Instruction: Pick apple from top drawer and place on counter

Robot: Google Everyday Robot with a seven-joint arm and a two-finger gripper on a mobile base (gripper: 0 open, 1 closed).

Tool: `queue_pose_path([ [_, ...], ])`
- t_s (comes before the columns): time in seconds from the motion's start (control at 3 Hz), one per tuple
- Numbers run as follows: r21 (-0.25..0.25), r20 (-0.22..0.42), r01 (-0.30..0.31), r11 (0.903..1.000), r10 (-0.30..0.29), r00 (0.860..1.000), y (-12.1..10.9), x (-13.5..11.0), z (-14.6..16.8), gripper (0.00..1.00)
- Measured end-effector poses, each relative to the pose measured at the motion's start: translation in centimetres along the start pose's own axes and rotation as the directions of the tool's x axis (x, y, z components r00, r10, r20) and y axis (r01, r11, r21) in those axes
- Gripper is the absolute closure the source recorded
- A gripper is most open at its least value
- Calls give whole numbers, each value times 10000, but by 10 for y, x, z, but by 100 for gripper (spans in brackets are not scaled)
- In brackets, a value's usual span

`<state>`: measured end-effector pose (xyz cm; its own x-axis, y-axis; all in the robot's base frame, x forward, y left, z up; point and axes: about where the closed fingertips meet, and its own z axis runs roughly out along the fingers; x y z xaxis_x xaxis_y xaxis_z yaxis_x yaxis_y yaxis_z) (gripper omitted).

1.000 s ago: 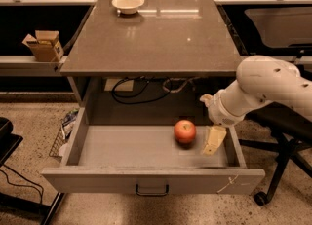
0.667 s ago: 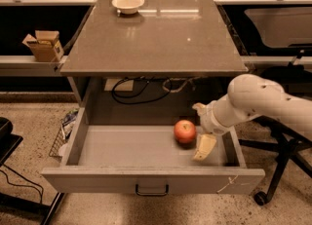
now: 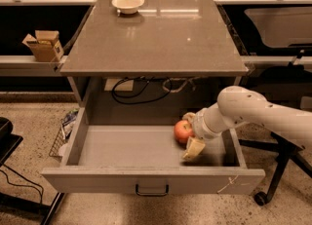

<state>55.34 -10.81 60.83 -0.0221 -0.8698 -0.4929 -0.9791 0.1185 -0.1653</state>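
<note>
The apple (image 3: 182,130), red-orange, lies on the floor of the open top drawer (image 3: 126,148), right of centre. My gripper (image 3: 191,133) reaches into the drawer from the right on a white arm. It is open. One cream finger (image 3: 194,148) is in front of the apple and the other finger (image 3: 188,117) is behind it, so the apple's right side sits between them. The counter (image 3: 161,34) is the brown-grey top above the drawer.
A white bowl (image 3: 127,3) stands at the counter's far edge, left of centre. Cables (image 3: 141,87) hang behind the drawer. A cardboard box (image 3: 44,45) sits on a shelf to the left. An office chair base (image 3: 273,170) is on the right.
The gripper has moved left and down into the drawer, from beside the apple to straddling its right side. The apple has stayed in place.
</note>
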Motion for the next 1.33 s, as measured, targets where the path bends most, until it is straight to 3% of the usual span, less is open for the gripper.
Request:
queue_pose_path([
  [0.67, -29, 14, -14, 10000, 14, 10000, 1, 1, 2, 65],
  [1.0, -100, -141, 92, 9999, -93, 9999, 1, -6, -2, 96],
  [1.33, -296, -1054, 810, 9963, -837, 9909, -7, -43, -36, 100],
])
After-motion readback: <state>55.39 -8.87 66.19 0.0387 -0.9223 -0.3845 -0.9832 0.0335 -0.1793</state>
